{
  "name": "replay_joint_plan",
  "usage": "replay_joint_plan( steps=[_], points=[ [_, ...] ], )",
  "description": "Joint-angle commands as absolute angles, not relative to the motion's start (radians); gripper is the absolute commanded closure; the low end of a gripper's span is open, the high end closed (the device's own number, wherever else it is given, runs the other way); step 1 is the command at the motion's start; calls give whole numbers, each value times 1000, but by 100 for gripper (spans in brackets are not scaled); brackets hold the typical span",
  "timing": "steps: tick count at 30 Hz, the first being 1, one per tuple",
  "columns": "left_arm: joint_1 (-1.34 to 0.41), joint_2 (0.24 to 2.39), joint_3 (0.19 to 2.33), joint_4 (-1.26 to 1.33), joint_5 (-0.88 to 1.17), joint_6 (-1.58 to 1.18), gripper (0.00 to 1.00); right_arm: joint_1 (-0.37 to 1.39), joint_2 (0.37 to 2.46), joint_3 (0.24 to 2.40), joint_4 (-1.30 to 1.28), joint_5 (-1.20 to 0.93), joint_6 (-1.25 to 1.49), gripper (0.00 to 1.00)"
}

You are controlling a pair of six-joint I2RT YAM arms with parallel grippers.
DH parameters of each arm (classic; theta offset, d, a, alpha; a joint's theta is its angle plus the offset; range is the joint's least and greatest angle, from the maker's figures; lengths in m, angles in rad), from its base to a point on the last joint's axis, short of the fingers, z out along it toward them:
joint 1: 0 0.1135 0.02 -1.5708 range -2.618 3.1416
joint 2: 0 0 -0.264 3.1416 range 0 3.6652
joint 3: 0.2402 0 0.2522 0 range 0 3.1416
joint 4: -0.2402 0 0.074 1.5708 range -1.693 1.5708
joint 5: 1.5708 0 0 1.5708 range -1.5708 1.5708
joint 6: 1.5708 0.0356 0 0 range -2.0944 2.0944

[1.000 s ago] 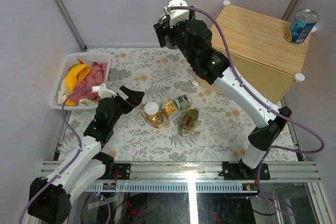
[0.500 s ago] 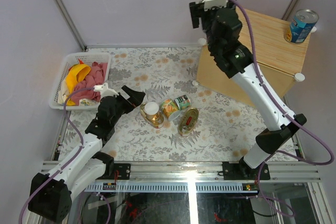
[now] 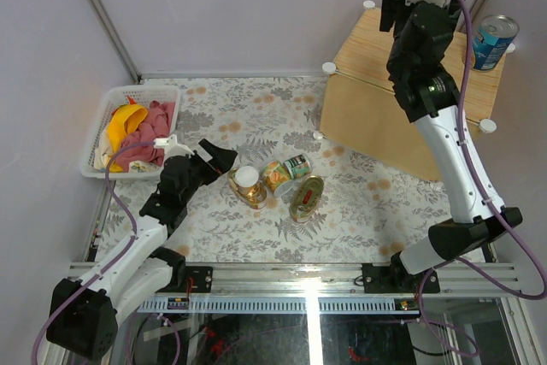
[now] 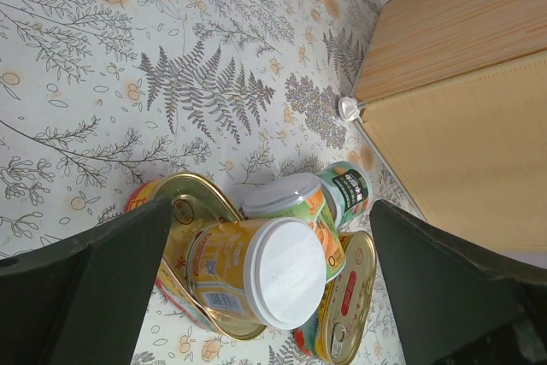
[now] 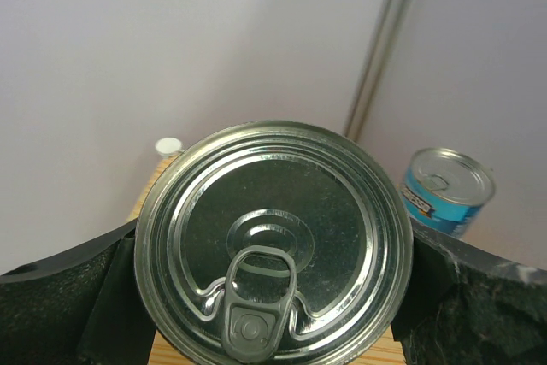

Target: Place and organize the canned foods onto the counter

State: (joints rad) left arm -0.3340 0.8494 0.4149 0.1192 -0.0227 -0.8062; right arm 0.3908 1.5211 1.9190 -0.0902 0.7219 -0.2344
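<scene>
Two silver-topped cans are up at my right arm. One, the held can (image 5: 269, 228), sits clamped between the right gripper's (image 5: 272, 314) fingers, above the counter (image 3: 363, 53). The other, the blue-labelled can (image 5: 446, 190), stands on the counter beyond the right finger. My left gripper (image 3: 219, 153) has its fingers spread wide. Just ahead of them, on the floral cloth (image 4: 128, 57), the small cans (image 4: 256, 275) and the gold tins (image 4: 184, 203) are bunched together, touching.

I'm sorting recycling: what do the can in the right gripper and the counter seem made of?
Can: shiny bare silver metal lid with pressed rings and pull tab, steel or aluminium unclear. Counter: matte pale wood with striped grain, perhaps bamboo veneer.
</scene>
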Motion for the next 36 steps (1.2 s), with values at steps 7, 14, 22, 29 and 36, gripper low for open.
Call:
replay_joint_plan(
  steps=[7,14,22,29,36],
  points=[
    [-330,853,439,166,-8,-788,0,197,1439,1926,-94,732,-111,100],
    [-330,864,458,148,0,-772,0,114,1404,1861,-150,716,-47,100],
    [-331,873,494,112,11,-746,0,69,1357,1781,-163,721,-13,100],
    [-330,875,517,84,23,-727,0,43,1322,1729,-159,731,-6,100],
    [-331,880,537,60,31,-719,0,-1,1294,1680,-159,716,10,100]
  ],
)
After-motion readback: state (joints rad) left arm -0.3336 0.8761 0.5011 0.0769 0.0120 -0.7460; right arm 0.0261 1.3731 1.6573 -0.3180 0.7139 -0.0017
